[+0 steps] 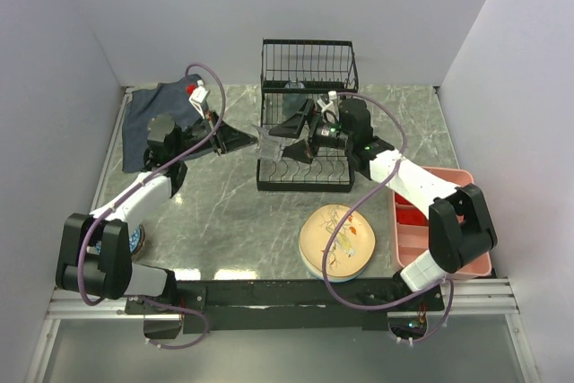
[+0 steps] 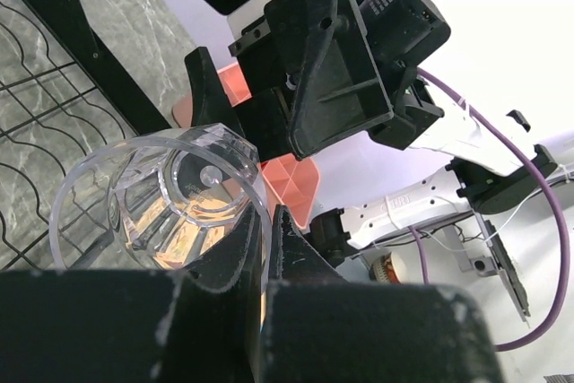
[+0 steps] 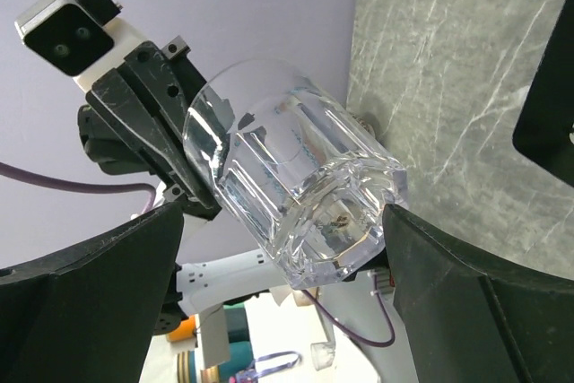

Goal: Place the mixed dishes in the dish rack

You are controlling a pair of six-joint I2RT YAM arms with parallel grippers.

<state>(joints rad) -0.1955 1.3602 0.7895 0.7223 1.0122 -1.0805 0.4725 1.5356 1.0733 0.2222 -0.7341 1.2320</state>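
Clear glass point(image 3: 296, 195) clamped at the rim in the left gripper point(image 1: 256, 139), aloft just left of the dish rack point(image 1: 309, 65), between the right gripper's point(image 1: 285, 138) wide-spread fingers; peach plate point(image 1: 339, 241) unracked on the table point(image 1: 224, 213); perhaps a dark shape point(image 1: 294, 89) already racked.

- Blue bowl point(image 1: 137, 239) — lower left, mostly hidden behind left arm point(image 1: 134, 199).
- Clear glass point(image 1: 267, 138) — centre, too faint to make out.
- Dish rack point(image 2: 90, 47) — upper centre.
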